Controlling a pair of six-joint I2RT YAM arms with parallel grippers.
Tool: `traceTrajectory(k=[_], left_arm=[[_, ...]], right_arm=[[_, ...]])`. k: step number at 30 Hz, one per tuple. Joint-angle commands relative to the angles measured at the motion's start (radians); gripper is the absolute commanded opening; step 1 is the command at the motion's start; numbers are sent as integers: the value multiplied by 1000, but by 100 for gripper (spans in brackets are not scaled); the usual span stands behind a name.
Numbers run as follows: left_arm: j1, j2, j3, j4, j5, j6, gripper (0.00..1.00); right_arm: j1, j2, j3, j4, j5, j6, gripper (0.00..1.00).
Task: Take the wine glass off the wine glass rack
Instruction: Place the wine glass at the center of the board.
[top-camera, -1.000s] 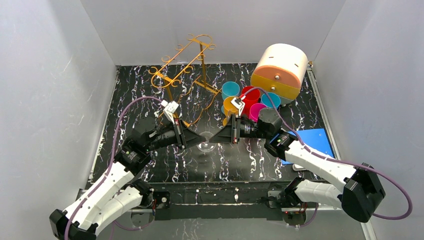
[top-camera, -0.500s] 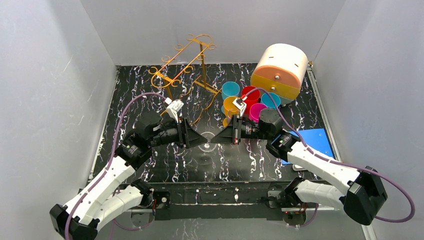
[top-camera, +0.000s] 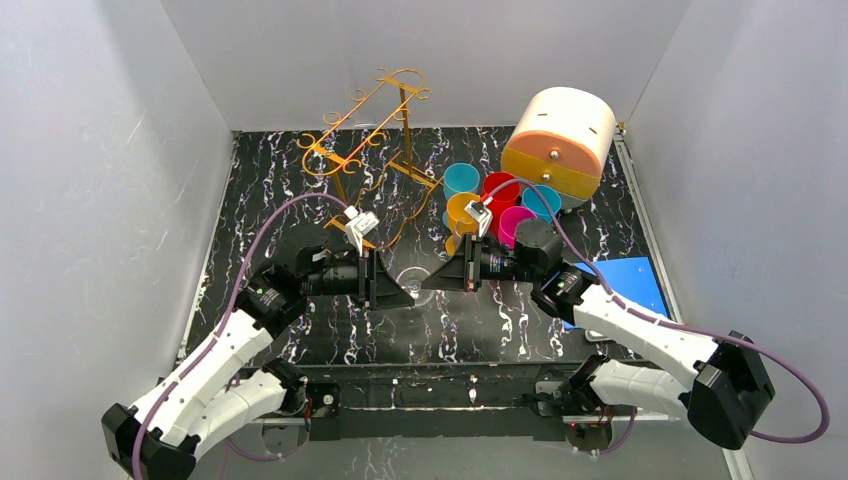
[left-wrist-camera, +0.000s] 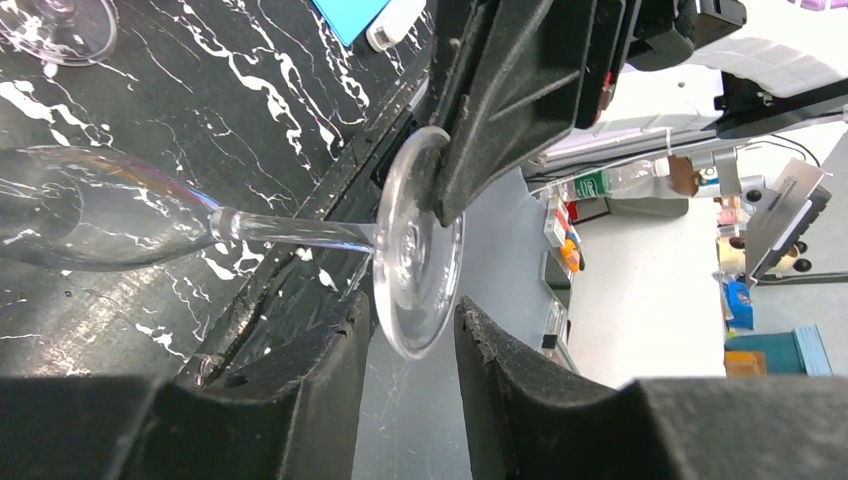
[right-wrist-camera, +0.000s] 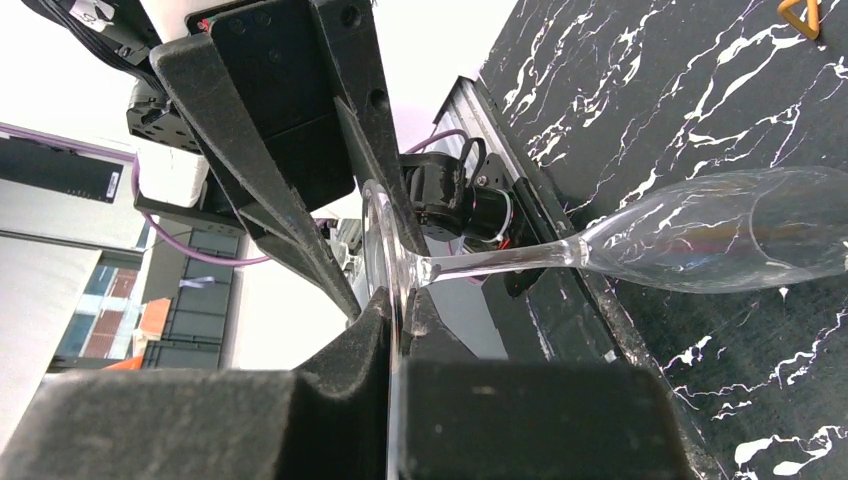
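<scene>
A clear long-stemmed wine glass (left-wrist-camera: 240, 225) hangs upside down between both grippers, well apart from the gold wire rack (top-camera: 365, 130) beyond them. The right gripper (right-wrist-camera: 398, 320) pinches the rim of its foot. The left gripper (left-wrist-camera: 412, 330) stands part-open astride that foot, gripping nothing. This looks like a hand-over; next the left gripper should back off without knocking the foot.

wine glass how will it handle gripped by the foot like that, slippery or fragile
Probably fragile: the wine glass is clear and thin-walled with a slim stem. Likely slippery too: the right gripper pinches only the smooth edge of its foot, so the long bowl could lever it loose. Laid on its side it would probably roll.
</scene>
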Motion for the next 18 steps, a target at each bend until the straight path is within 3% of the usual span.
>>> traceTrajectory(k=[1,4,10,13,18], left_arm=[[-5,-17,0,-11,24,-1,34],[-5,-22,-10,84,-4,-65,25],[-5,4,-20,154,70,-98,23],[-5,30,-31,155,118,-89,32],[-11,54,-21,155,116,-74,14]], right_arm=[[0,-16,-1,92,16,-10,1],[0,-12,-6,95,3,-17,1],[0,-20,-31,142,5,-1,1],[0,-46,-43,133,29,-50,1],[0,-71,-51,148,54,-87,1]])
